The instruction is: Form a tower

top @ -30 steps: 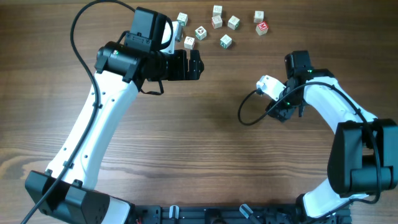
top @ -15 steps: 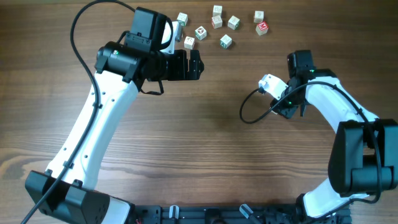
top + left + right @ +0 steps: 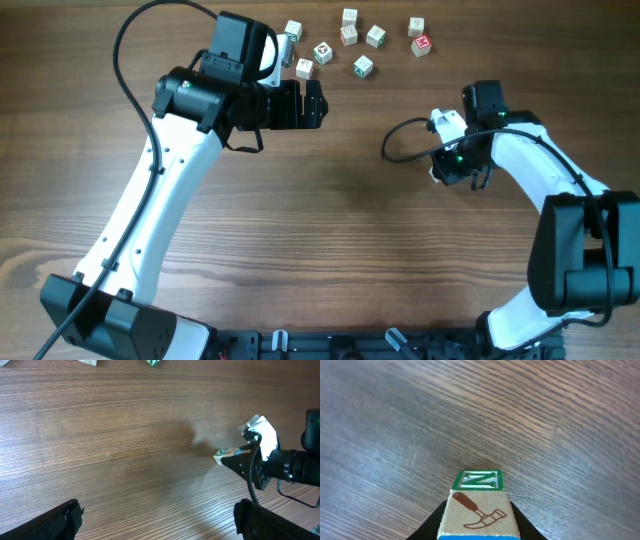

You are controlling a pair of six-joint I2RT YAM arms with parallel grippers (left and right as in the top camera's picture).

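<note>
**Item:** tower [image 3: 478,502]. A short stack of small pale wooden cubes. The lower cube's face is green-framed with a letter. The side facing the right wrist camera carries a brown hammer print, and a blue strip shows just above it. Anything higher is hidden, so the count of cubes cannot be told.

**Location:** well apart from the cluster of loose pale wooden cubes with coloured marks [image 3: 349,36], on the robot's side of that cluster and off to its right. It is over bare brown wooden tabletop [image 3: 330,220].

**Axis (judged):** upright, green face low down, with the long axis standing off the wood.

**Holder:** right gripper [image 3: 479,521]. This black two-finger tool has one finger on each flank of the tower and appears pressed against it, pinching it from the sides. The tower lies at the fingertips, on the side of the tool that faces the left arm.

**Other tool:** left gripper [image 3: 320,104]. Its black fingers are spread wide and hold nothing. It sits just beside the cluster, at its near left edge, and well apart from the tower.

**Governing relation (judged):** the tower is within the right arm's reach alone. The grip is sideways on an upright stack, so any shift or release should leave that upright axis undisturbed. The spare cubes lie nearer the left arm.
</note>
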